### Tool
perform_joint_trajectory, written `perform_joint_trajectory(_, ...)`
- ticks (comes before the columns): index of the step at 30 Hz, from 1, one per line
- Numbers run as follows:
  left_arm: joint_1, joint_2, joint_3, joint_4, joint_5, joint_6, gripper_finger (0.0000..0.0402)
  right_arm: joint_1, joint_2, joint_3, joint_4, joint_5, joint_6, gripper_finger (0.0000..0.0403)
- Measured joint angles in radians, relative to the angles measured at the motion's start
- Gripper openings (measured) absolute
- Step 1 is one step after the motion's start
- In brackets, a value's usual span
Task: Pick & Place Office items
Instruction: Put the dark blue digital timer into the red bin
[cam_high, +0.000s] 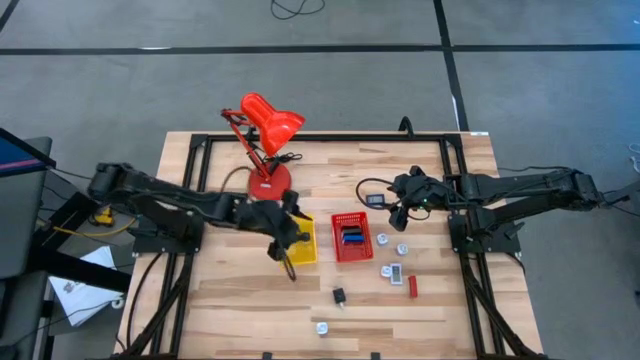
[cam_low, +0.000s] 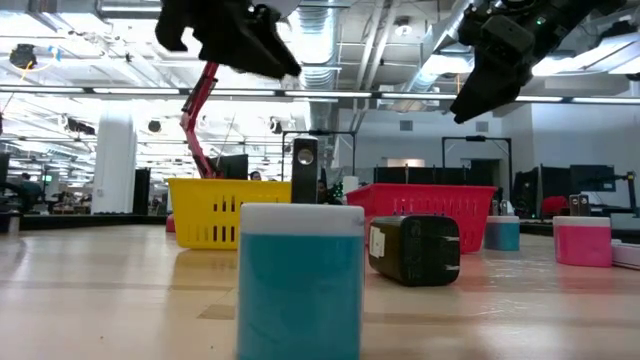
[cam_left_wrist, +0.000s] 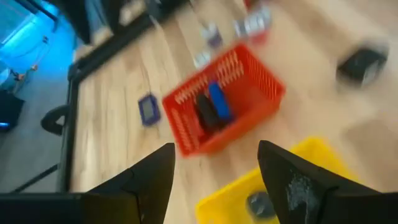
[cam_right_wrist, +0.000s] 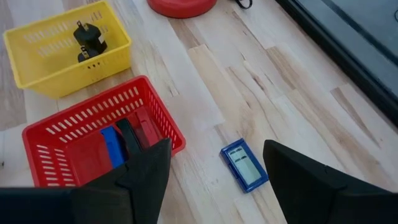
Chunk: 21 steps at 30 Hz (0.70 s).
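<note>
office items lie scattered on the table, and the flat blue one (cam_right_wrist: 244, 165) just below the right gripper (cam_right_wrist: 211, 180), whose jaws are spread and empty, looks light, stiff and slick, best pinched across its short edges, while at nine o'clock the left gripper (cam_high: 283, 243) hangs half-open over the yellow tray (cam_high: 305, 238).

A large open lab hall: exposed ceiling ducts (cam_low: 330, 30), rows of workstations (cam_low: 560, 185), framed wooden robot table (cam_high: 330, 300).

Blue, black and red flat pieces (cam_right_wrist: 124, 142) stand on edge in the red basket; a black plug (cam_right_wrist: 86, 38) lies in the yellow one. A blue rectangle (cam_right_wrist: 244, 165) lies flat at the red basket's one o'clock, with loose bits (cam_high: 396, 271) scattered at its four o'clock.
</note>
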<state>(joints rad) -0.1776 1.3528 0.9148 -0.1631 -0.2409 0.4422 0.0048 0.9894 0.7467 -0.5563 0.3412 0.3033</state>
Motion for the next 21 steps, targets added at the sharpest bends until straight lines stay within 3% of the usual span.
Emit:
perform_joint_trajectory(6, -0.005, -0.147, -0.271, 0.406, -0.006, -0.07, 0.0218, -0.031, 0.0, 0.0, -0.118, 0.0, 0.011, 0.0251)
perform_joint_trajectory(10, -0.002, -0.203, -0.411, 0.621, -0.012, -0.137, 0.0222, -0.079, 0.0, 0.0, -0.099, 0.002, -0.037, 0.0251)
perform_joint_trajectory(21, 0.0, -0.235, -0.56, 0.751, -0.013, -0.216, 0.0219, -0.272, 0.115, 0.001, -0.057, -0.116, -0.144, 0.0251)
